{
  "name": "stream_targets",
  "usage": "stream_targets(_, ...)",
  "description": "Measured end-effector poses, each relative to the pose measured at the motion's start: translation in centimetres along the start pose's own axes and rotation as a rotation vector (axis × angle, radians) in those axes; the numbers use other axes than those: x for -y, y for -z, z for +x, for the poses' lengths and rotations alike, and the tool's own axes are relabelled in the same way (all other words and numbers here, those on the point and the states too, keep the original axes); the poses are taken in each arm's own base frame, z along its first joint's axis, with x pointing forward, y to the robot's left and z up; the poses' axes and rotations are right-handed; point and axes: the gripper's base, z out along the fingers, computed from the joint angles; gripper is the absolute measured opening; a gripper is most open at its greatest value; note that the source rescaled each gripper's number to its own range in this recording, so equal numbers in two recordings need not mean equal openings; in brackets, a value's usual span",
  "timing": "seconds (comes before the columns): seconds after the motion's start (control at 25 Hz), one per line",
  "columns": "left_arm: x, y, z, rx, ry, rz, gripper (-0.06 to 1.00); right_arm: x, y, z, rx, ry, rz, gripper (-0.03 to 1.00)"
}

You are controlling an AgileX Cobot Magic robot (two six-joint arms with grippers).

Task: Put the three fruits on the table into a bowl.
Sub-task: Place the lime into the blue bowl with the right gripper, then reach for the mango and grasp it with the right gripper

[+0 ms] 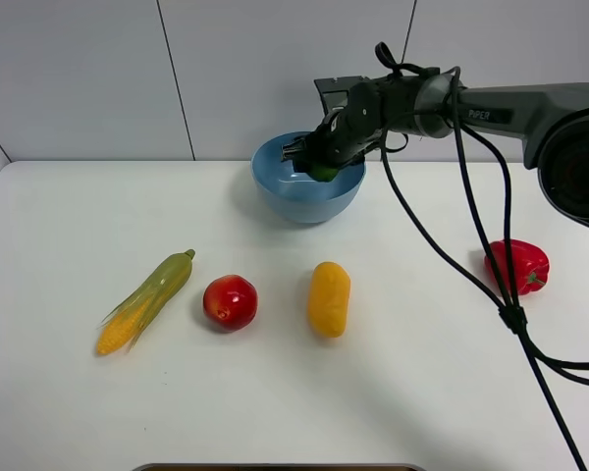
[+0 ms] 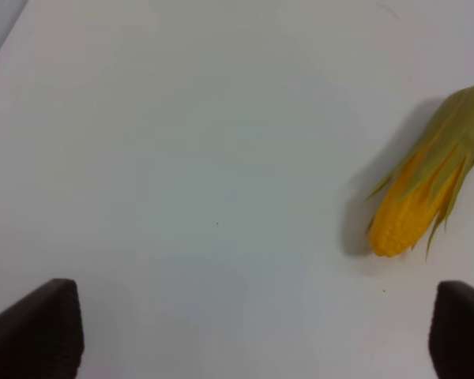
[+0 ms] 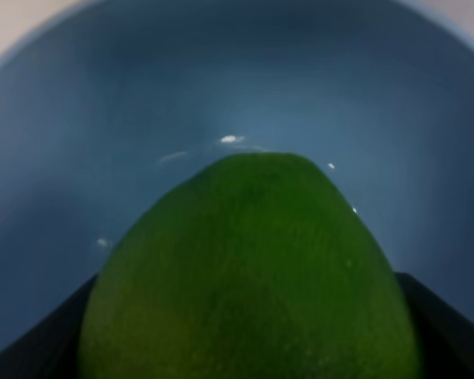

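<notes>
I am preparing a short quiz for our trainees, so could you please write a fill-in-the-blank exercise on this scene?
1. The right gripper is shut on the ____, held over the light-blue bowl.
2. The red apple-like fruit lies ____ the corn cob and the mango-like fruit.
3. The left gripper has its jaws ____ above the table.
4. Of the three fruits, ____ lie on the table.
Missing words: lime; between; open; two.

Only one text could be read, in the exterior high view: the word "PIPER", in pale capital letters, printed on the dark grey long link of the right arm [image 1: 515, 103], near its wrist end. The letters were small & a bit blurred.
</notes>
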Motion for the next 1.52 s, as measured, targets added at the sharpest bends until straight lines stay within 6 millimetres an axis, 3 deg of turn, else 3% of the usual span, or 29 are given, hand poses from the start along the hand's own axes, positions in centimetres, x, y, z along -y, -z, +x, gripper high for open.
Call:
stream_targets(0.28,0.0,0.0,0.0,0.000,0.000,0.000,0.71,0.1,-1.8,0.6,0.031,0.000,-0.006,0.17)
stream_targets(0.88,0.0,0.0,0.0,0.000,0.001,0.000,0.70,0.1,-1.8,0.3,0.073,0.023,-0.013,0.17)
stream_targets(0.96,0.0,0.0,0.0,0.000,0.001,0.000,0.70,0.1,-1.8,0.3,0.076,0.027,-0.013,0.28)
stream_targets(1.04,0.0,0.0,0.0,0.000,0.001,0.000,0.70,0.1,-1.8,0.2,0.081,0.030,-0.014,0.50)
stream_targets(1.16,0.0,0.0,0.0,0.000,0.001,0.000,0.71,0.1,-1.8,0.2,0.085,0.033,-0.015,0.69)
stream_targets(1.4,0.0,0.0,0.0,0.000,0.001,0.000,0.71,0.0,-1.8,0.2,0.086,0.033,-0.015,0.94)
stream_targets(1.52,0.0,0.0,0.0,0.000,0.001,0.000,0.71,-0.4,-1.3,0.1,0.074,0.037,-0.018,0.99)
